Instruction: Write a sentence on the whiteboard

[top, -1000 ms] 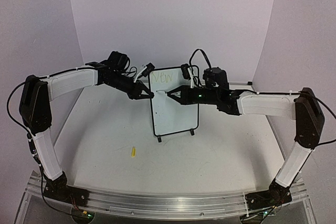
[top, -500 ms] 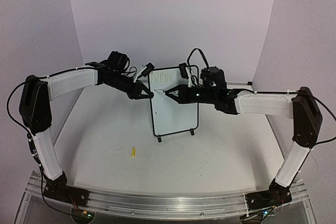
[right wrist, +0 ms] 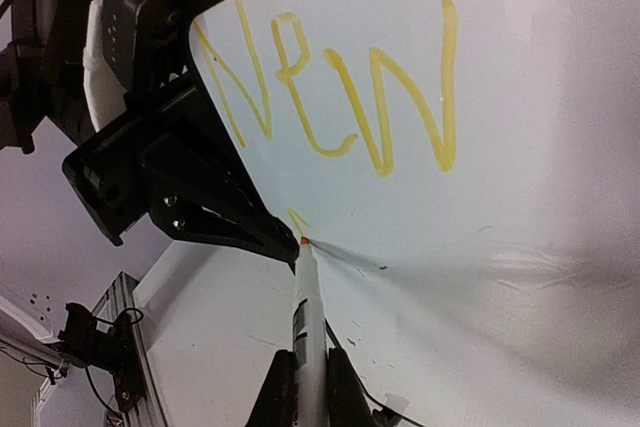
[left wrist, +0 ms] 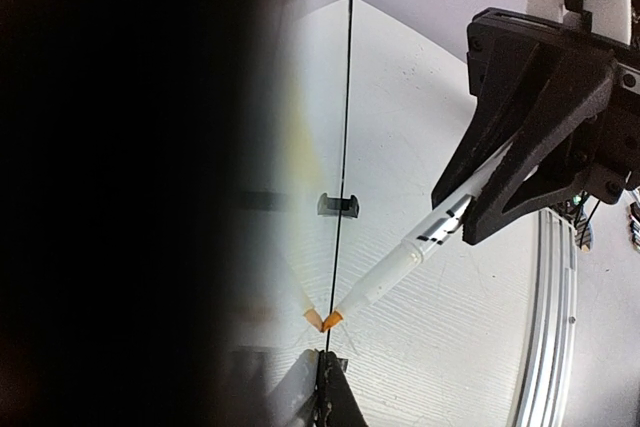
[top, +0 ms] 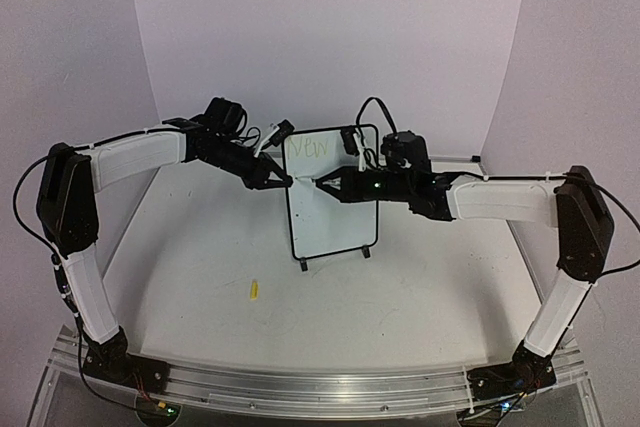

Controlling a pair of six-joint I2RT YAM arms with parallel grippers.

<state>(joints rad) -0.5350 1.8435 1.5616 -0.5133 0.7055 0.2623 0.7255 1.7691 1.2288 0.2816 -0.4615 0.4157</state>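
Whiteboard [top: 332, 232] stands upright on its two feet. Left gripper [top: 283, 180] is closed tight on the board's left edge. In the left wrist view the board appears nearly edge-on, its edge a thin black line running down between the fingers, and about the left third of that view is black. Right gripper [top: 322, 183] is clamped narrow on a white marker [right wrist: 308, 312], whose orange tip touches the board face just below the top line. Sentence [right wrist: 340, 87] reads "NEW" in yellow along the top of the board, with one short stroke beneath the N; from above the letters are faint. Right wrist view cuts off the board's right and lower edges. Small yellow piece [top: 254, 290] lies on the table [top: 400, 287] in front of the board, left of its feet; its identity cannot be made out.
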